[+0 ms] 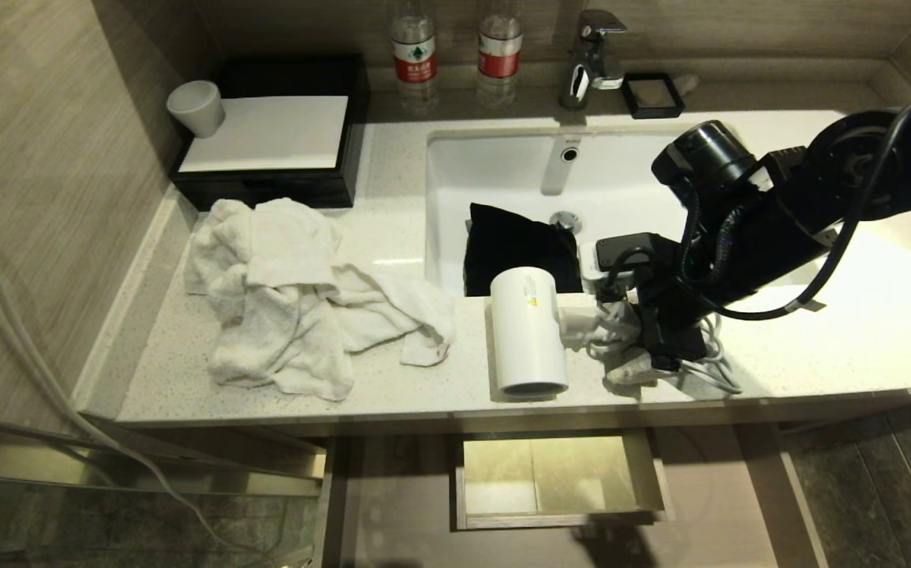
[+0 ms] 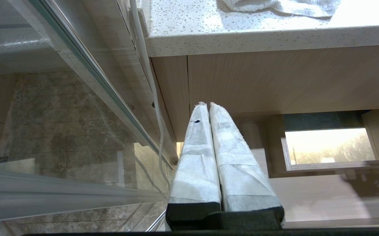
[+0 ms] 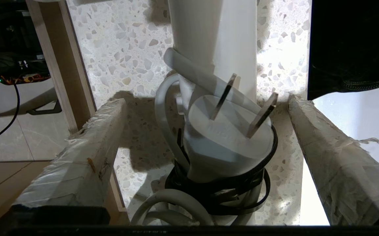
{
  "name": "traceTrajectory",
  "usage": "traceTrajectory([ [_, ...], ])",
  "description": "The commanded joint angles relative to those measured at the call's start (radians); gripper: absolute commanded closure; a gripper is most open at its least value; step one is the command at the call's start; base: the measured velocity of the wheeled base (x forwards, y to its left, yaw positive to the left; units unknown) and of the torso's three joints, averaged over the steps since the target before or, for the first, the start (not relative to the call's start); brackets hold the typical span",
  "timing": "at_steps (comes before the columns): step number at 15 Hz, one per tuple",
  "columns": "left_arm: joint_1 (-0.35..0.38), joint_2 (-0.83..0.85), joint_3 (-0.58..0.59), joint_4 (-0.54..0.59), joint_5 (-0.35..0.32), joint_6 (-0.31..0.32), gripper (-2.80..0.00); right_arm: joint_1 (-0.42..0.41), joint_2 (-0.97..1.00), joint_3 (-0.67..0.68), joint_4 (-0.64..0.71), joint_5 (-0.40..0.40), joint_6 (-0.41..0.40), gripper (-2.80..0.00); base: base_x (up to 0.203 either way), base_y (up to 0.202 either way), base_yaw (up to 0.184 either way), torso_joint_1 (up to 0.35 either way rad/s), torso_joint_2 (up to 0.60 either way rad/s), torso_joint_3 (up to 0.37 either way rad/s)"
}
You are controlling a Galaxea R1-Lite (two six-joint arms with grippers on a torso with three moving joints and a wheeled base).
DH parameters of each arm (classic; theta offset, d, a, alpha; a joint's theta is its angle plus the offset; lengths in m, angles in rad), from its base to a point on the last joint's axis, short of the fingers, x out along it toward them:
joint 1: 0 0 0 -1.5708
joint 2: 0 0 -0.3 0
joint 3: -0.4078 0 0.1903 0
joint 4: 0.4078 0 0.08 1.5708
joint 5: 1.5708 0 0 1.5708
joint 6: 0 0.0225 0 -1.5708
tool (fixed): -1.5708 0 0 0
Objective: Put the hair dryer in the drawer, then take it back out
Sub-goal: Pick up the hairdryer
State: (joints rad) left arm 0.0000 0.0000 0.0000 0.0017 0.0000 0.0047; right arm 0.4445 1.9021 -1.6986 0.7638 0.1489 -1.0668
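right gripper [image 3: 205, 131] wide open astride the plug [image 3: 228, 137] | hair dryer [image 1: 528, 331] on counter [image 1: 818, 339], drawer [image 1: 558, 517] open below | risk: fingers pinch only cord [image 1: 719, 371], dryer swings and drops | left gripper [image 2: 209, 108] closed, parked low

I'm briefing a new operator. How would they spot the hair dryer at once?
Find the sink in the speckled countertop. On the front strip, above the open drawer, lies the hair dryer. It is a smooth, fat white cylinder with a yellow sticker, unlike the crumpled white towel on its left.
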Motion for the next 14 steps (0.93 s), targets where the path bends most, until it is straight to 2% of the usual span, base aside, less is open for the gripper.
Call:
traceTrajectory([
  [1,0.0,0.0,0.0,0.0,0.0,0.0,0.0,0.0,-0.005,0.01,0.005,0.001,0.005,-2.8,0.0,0.0,0.0,0.0,0.0,0.0],
  [5,0.0,0.0,0.002,0.0,0.0,0.0,0.0,0.0,-0.002,0.015,0.004,0.0,0.054,-2.8,0.0,0.0,0.0,0.0,0.0,0.0],
  [14,0.0,0.0,0.0,0.0,0.0,0.0,0.0,0.0,-0.003,0.017,-0.003,-0.002,0.063,-2.8,0.0,0.0,0.0,0.0,0.0,0.0],
])
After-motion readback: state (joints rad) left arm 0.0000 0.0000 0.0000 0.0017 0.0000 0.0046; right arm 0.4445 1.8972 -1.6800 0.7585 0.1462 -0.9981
